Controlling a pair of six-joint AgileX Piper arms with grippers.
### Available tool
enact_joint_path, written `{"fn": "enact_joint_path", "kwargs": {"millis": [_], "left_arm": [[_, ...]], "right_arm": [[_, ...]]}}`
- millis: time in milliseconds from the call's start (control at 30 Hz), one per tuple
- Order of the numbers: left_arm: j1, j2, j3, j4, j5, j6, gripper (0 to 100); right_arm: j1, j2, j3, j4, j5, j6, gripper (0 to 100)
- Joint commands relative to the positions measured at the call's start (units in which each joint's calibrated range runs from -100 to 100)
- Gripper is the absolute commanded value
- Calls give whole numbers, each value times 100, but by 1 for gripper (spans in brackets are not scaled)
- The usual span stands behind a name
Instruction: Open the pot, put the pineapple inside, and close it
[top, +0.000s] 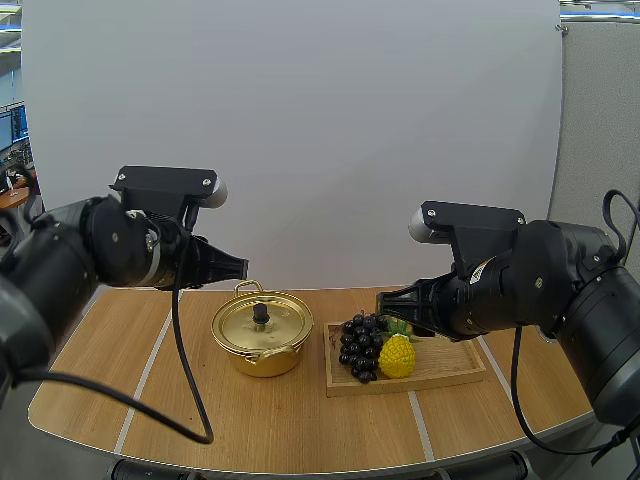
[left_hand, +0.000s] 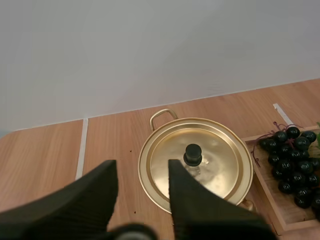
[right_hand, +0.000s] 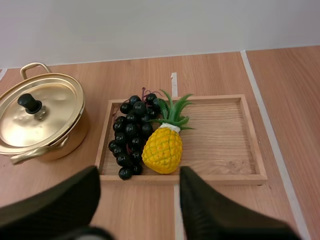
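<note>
Two open pincers hover above the counter (top: 300, 430).
My left pincer (left_hand: 141, 167) hangs with fingers spread, the gold pot (top: 262, 358) just ahead and below, its lid (left_hand: 220, 160) on. My right pincer (right_hand: 139, 175) gapes before the wooden tray (right_hand: 220, 145), where the pineapple (right_hand: 162, 147) lies straight ahead, touching the grapes (right_hand: 130, 135).

The pot (top: 262, 360), lid (top: 281, 322) on, stands on the table (top: 100, 350). Just right of it lies the wooden tray (top: 450, 366). In the tray's left part, grapes (top: 358, 345) touch the pineapple (top: 397, 356) on its left side.
</note>
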Motion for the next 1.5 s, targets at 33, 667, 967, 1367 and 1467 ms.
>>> {"fn": "enact_joint_path", "kwargs": {"millis": [33,667,967,1367,1467], "left_arm": [[4,787,-180,-63,26,388,100],[-290,3854,-2046,-1264,1699,3023,100],[-450,5185,-2782,-742,1680,3031,100],[-450,5770,-2847,-501,1544,3031,100],[-450,5783,-2847,-501,1498,3031,100]], "right_arm": [[-20,4,-32,-22,-130,-79,100],[-20,4,-32,-28,-130,-79,100],[-20,4,-32,-28,-130,-79,100],[-20,4,-32,-28,-130,-79,100],[-20,4,-32,-28,-130,-79,100]]}}
